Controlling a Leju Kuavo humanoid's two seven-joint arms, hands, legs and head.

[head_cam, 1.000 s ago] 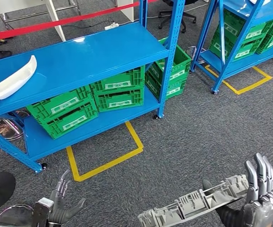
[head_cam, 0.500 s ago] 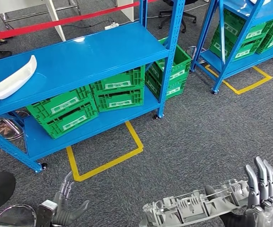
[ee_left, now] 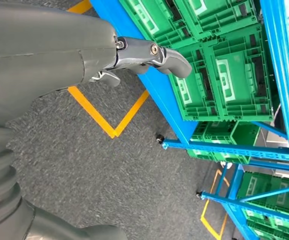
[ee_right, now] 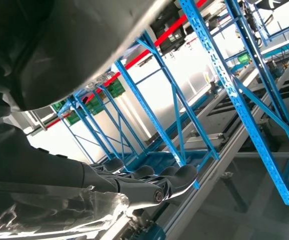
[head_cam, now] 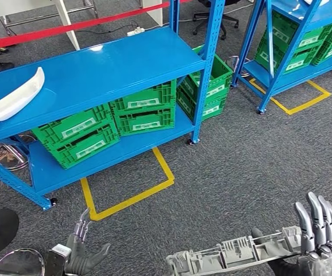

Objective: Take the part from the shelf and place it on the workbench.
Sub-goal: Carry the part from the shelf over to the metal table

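Right robot hand [head_cam: 318, 244] fingers upright, grasping grey part [head_cam: 238, 253], left robot hand [head_cam: 83, 256] released

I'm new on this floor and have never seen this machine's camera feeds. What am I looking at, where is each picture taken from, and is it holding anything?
These come from a humanoid robot with two arms. The wide picture is its head view, looking forward and down at grey carpet and blue shelving. At the lower right, its right hand holds a long grey ribbed part, the piece it has to carry to a workbench. At the lower left, its left hand holds nothing, fingers apart. On the blue shelf lies a white curved part, with green crates on the level below. The other two pictures come from cameras at the wrists and are turned sideways: the left wrist view shows the grey thumb above the carpet, and the right wrist view shows dark fingers against blue racks.
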